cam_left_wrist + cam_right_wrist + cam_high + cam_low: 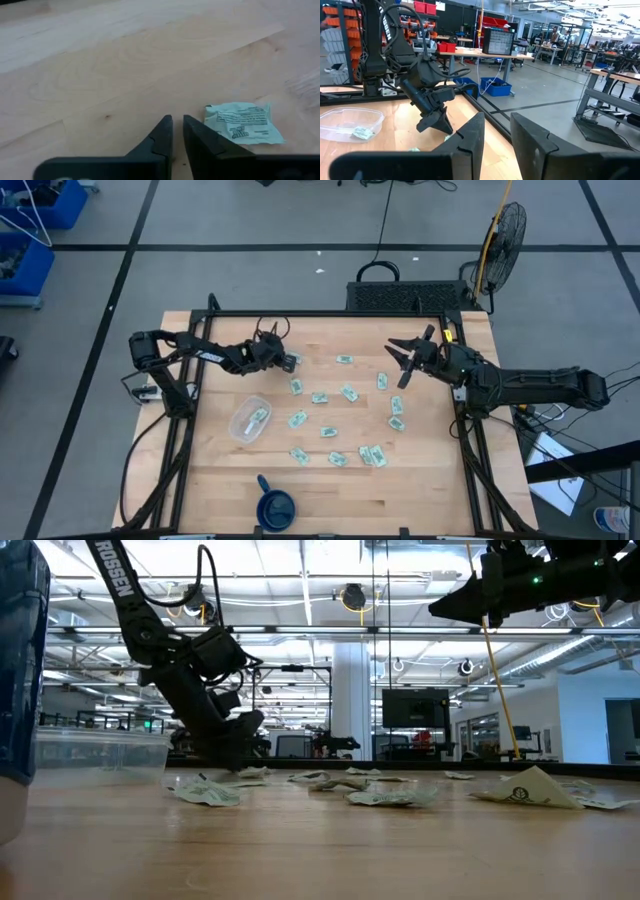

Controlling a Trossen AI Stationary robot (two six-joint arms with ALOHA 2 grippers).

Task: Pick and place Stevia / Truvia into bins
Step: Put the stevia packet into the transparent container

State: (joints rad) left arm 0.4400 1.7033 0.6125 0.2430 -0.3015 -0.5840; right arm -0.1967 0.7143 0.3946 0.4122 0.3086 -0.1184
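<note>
surface: pale wood, smooth, matt, fine grain seen
sachets: thin paper, pale green and white, printed, crinkled
tub: clear plastic, glossy, see-through
cup: dark blue, slightly shiny
left gripper: black plastic, matt, smooth
frame: black metal

On your surface, the tub sits left of centre with one sachet inside. The loose sachets spread from its right across the middle. The cup stands near the front edge, before the tub.
</note>
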